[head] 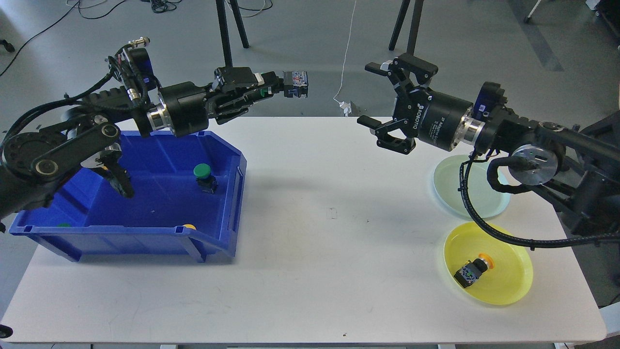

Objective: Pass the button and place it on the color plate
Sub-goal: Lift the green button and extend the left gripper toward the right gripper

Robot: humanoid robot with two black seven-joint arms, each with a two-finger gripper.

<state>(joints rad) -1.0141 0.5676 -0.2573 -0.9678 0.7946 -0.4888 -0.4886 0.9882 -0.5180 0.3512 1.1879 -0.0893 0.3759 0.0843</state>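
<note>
My left gripper is shut on a green button, holding it in the air above the table's far edge, its black base pointing right. My right gripper is open and empty, facing left, a short way to the right of the held button. A pale green plate and a yellow plate lie at the table's right. The yellow plate holds a yellow button on its side. The blue bin on the left holds a green button.
A yellow cap and a green cap peek over the bin's front wall. My left arm crosses over the bin's back left; my right arm hangs over the green plate. Black stand legs rise behind the table.
</note>
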